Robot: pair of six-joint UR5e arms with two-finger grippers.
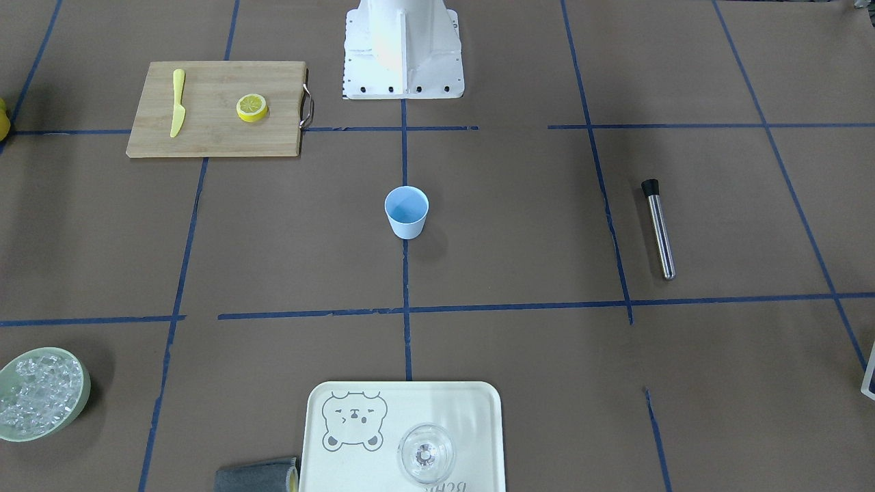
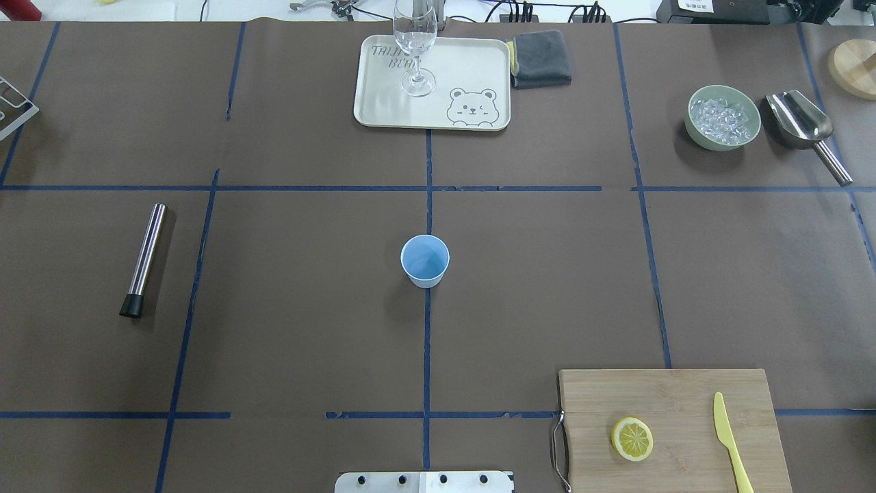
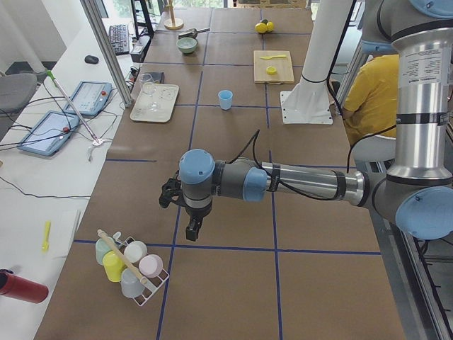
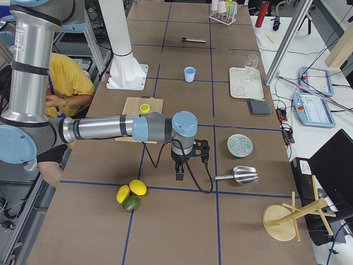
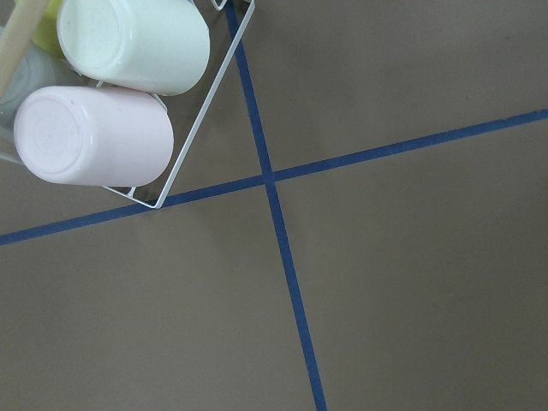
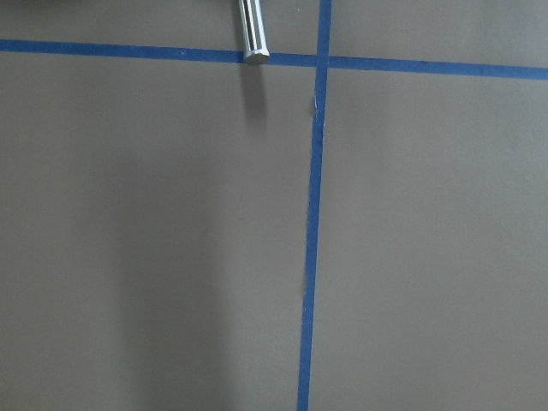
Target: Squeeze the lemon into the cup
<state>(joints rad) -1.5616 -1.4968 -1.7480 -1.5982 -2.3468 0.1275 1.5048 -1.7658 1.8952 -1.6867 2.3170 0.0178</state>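
Left fingers: picked up only in the exterior left view, small and dark, pointed down just beside the wire rack of cups. How far apart they stand cannot be told, but nothing is held.
Right fingers: picked up only in the exterior right view, pointed down near the metal scoop. Spread likewise cannot be told, but nothing is held.
Lemon: laid cut face up on the cutting board, well apart from both sets of fingers, with the yellow knife set beside it.
Cup: stood upright on the tabletop, on the centre tape line, well apart from both sets of fingers.
Hidden: neither wrist view takes in any fingers. In the overhead and front-facing views both arms are out of frame and only the robot's base is seen.
Cut off: in the left wrist view a pale cup is clipped by the frame. In the right wrist view only the tip of a metal rod is seen at the top edge.
View against view: the bowl of ice is shown whole overhead but clipped in the front-facing view. The scoop is missed by the front-facing view altogether.
Writing: on the tray, letters beginning "TAI" and "BEA" can be read overhead, the rest crossed by the wine glass. A bear face is drawn at one corner.
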